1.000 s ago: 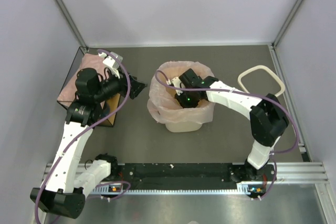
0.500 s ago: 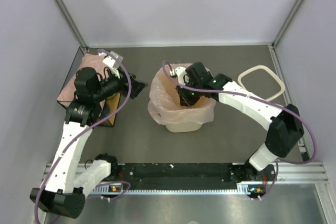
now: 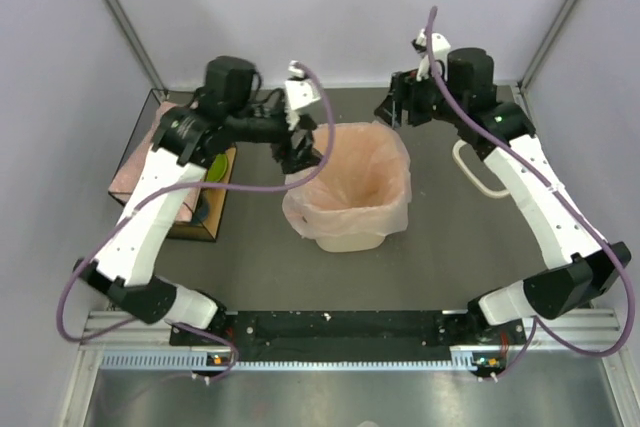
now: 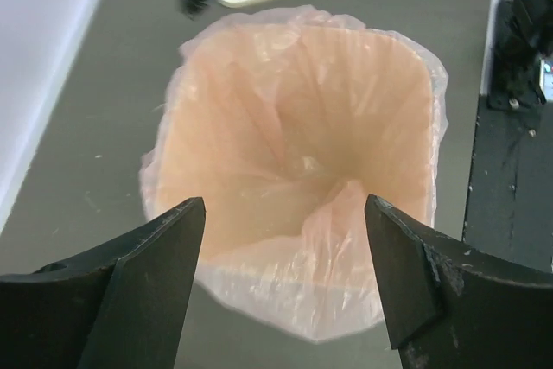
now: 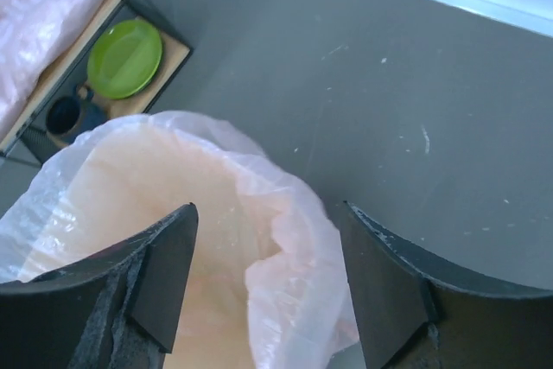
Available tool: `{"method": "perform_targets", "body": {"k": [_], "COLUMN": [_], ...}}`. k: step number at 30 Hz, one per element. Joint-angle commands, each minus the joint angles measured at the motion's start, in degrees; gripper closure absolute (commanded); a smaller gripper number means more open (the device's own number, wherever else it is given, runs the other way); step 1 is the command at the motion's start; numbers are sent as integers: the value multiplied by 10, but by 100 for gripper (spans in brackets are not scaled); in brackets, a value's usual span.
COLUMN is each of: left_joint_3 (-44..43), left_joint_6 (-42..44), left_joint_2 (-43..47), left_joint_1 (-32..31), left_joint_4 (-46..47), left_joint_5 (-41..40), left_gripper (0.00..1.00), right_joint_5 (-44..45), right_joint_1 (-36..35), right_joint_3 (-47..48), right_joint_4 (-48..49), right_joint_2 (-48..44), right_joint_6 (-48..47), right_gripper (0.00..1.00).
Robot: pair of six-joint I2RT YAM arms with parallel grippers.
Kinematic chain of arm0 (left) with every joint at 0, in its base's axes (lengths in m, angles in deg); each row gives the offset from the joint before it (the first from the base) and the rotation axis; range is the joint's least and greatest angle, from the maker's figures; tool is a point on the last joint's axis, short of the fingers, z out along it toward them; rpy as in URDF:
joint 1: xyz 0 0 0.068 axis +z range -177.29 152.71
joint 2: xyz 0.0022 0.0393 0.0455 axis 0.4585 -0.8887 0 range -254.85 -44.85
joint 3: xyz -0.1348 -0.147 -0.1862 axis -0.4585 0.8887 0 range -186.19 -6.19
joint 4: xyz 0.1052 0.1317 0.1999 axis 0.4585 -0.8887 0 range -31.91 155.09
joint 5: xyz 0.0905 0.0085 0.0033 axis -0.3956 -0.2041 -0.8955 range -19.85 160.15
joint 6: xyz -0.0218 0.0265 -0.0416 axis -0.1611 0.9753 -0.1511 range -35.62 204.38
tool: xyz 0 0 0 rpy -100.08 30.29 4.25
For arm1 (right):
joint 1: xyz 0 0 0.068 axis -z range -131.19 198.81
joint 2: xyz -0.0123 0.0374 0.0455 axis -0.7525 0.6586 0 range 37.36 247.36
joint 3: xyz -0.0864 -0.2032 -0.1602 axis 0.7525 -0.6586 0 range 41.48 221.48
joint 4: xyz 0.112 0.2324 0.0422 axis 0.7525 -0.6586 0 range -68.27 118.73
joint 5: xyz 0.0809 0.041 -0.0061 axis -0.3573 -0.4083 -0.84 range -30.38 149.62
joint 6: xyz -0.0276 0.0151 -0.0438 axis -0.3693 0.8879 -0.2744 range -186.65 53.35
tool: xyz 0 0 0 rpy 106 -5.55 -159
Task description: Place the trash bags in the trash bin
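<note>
The trash bin (image 3: pixel 350 240) stands mid-table, lined with one of the trash bags (image 3: pixel 350 182); the pale pink film is spread inside and draped over the rim (image 4: pixel 294 136) (image 5: pixel 285 283). A folded stack of pink bags (image 5: pixel 39 19) lies on the wire-framed box (image 3: pixel 190 227) at the left. My left gripper (image 3: pixel 303 155) hovers at the bin's back-left rim, open with nothing in it (image 4: pixel 283 213). Behind the bin's back-right corner my right gripper (image 3: pixel 392 109) hangs about as high, open and empty (image 5: pixel 269 213), looking down at the bag's folded rim.
The wire-framed box holds a green plate (image 5: pixel 125 58) and a dark cup (image 5: pixel 65 114). A white rounded-square ring (image 3: pixel 478 172) lies on the table right of the bin. Grey walls close in the back and sides.
My right gripper came up out of the bin, pulled back to the far right and opened. My left arm swung from over the box to the bin's back-left rim.
</note>
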Motion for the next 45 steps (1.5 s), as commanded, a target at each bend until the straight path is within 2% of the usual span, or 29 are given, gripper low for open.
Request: {"method": "perform_targets", "body": {"k": [1, 2, 6, 8, 14, 18, 25, 35, 42, 45], "left_joint_3": [-135, -156, -218, -220, -193, -114, -69, -4, -4, 22], "left_joint_6": [100, 96, 87, 82, -1, -44, -69, -49, -38, -37], "left_joint_2": [-112, -157, -246, -281, -316, -306, -336, -397, -443, -443], "left_joint_1": [-72, -92, -130, -147, -149, -148, -148, -148, -149, -148], "left_joint_4": [-174, -187, -233, -254, -259, -231, -211, -190, -207, -205], "left_joint_5": [-75, -100, -160, -209, -268, -280, -311, -347, -362, -371], "left_gripper": [15, 14, 14, 16, 18, 30, 45, 46, 44, 42], "right_joint_5": [-5, -12, -31, -36, -38, -42, -50, -69, -77, -85], "right_joint_1": [40, 60, 93, 100, 115, 115, 119, 121, 121, 121], "right_joint_3": [16, 16, 11, 12, 18, 9, 10, 3, -3, -3], "right_joint_4": [-2, -4, -7, -11, -9, -9, -9, -10, -9, -10], "right_joint_2": [-12, -10, 3, 14, 31, 38, 49, 49, 52, 54], "right_joint_6": [20, 22, 45, 56, 69, 69, 62, 46, 41, 38], "right_gripper": [30, 27, 22, 21, 19, 19, 18, 14, 13, 13]}}
